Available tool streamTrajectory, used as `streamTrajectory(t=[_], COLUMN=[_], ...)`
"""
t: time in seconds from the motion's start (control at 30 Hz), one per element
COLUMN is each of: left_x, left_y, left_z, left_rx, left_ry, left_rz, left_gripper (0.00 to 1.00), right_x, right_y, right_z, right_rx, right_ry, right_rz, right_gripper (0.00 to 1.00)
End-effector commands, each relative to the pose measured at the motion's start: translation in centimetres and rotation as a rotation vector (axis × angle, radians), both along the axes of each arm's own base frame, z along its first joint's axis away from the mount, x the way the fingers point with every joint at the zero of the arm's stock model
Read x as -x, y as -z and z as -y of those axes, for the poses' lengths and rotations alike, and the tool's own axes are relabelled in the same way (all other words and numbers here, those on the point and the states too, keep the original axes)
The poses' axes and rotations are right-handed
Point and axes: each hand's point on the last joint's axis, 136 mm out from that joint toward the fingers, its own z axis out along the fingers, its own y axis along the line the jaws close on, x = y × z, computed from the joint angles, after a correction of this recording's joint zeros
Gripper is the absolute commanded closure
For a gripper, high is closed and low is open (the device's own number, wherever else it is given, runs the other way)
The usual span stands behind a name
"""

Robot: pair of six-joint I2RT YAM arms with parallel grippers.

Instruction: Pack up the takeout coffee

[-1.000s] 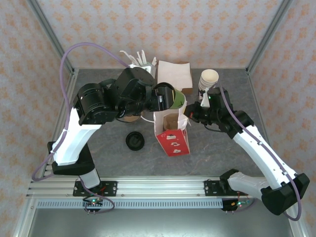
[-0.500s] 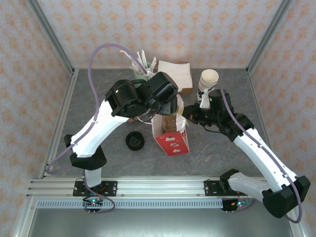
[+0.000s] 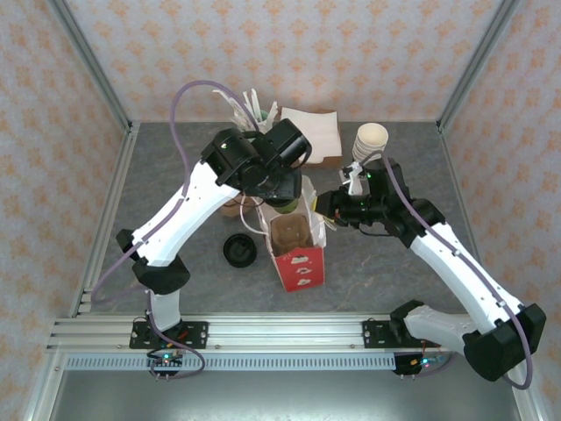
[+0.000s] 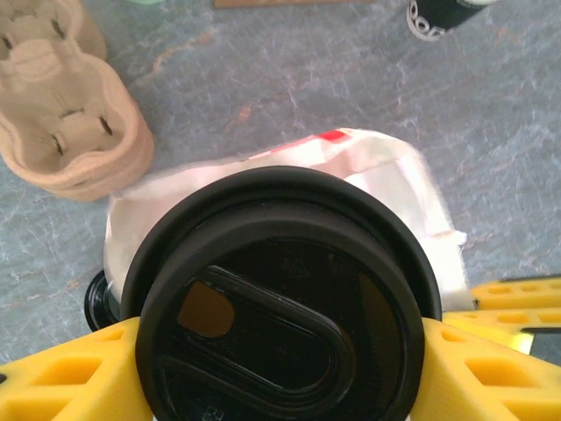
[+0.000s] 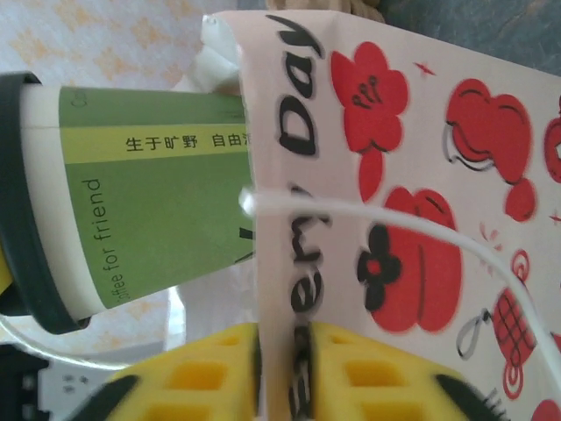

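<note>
Nearest the arm bases, the tall red-and-white printed paper bag [image 3: 302, 263] stands upright and open-mouthed on the grey mottled table [image 3: 394, 263]. A separate flat black round lid [image 3: 238, 251] lies just to its left, apart from it.

Step in hand: lowering into the bag. The small dark green paper cup with a black lid [image 5: 158, 202], the takeout coffee, is over the far side of the bag mouth, base just inside the rim. The left gripper [image 4: 280, 351] clamps it, one yellow finger on each side of the lid. The right gripper [image 5: 282, 368] straddles the bag's right wall, fingers slightly apart; whether they pinch the paper cannot be told.

Next move, by judgement: lower the cup straight down, upright, then release; the wall must be kept from folding inward.

Beyond stand a brown pulp cup carrier [image 4: 70, 105], a stack of cream cups [image 3: 370, 140] and white napkins [image 3: 311, 130], all outside the cup's path
</note>
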Motion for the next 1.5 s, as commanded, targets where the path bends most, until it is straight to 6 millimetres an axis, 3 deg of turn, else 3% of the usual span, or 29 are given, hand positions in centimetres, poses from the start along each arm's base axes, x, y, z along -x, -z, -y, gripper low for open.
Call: streamTrajectory(t=[0.0, 0.07, 0.1, 0.17, 0.33, 0.53, 0.67, 1.0, 1.13, 1.4, 1.47], left_x=[-0.3, -0.3, -0.7, -1.0, -2.0, -1.8, -2.0, -2.3, -2.3, -1.8, -1.4], left_y=[1.9, 1.9, 3.1, 3.5, 3.2, 3.3, 3.6, 4.1, 4.1, 5.2, 4.7], left_z=[1.1, 1.2, 1.7, 1.7, 1.4, 1.6, 1.6, 1.4, 1.1, 0.9, 0.8], left_rx=[-0.007, 0.006, -0.012, -0.014, 0.007, 0.019, 0.013, 0.016, 0.007, -0.008, 0.012], left_ry=[0.046, 0.054, 0.057, 0.058, 0.043, 0.049, 0.047, 0.041, 0.04, 0.053, 0.058], left_rz=[-0.06, -0.068, -0.094, -0.107, -0.094, -0.104, -0.104, -0.127, -0.128, -0.147, -0.134], left_gripper=[0.43, 0.43, 0.43, 0.43, 0.43, 0.43, 0.43, 0.42, 0.42, 0.43, 0.43], right_x=[1.1, 0.9, 0.6, -0.5, -5.1, -7.9, -9.1, -7.8, -6.8, -4.9, -4.3], right_y=[-0.5, -0.1, 0.1, 0.2, 0.0, -1.5, -1.3, -0.6, 0.0, -0.5, -0.5], right_z=[-0.4, 0.2, 0.7, 1.6, 3.2, 1.1, 0.3, 0.3, 0.7, 1.3, 1.3], right_rx=[0.016, 0.075, 0.102, 0.143, 0.22, 0.176, 0.147, 0.137, 0.149, 0.143, 0.145], right_ry=[-0.068, -0.072, -0.066, -0.037, 0.037, -0.111, -0.125, -0.148, -0.152, -0.117, -0.11], right_rz=[-0.019, -0.007, -0.004, -0.003, 0.043, 0.067, 0.085, 0.056, 0.032, 0.036, 0.035], right_gripper=[0.59, 0.54, 0.52, 0.48, 0.46, 0.46, 0.47, 0.56, 0.69, 0.84, 0.86])
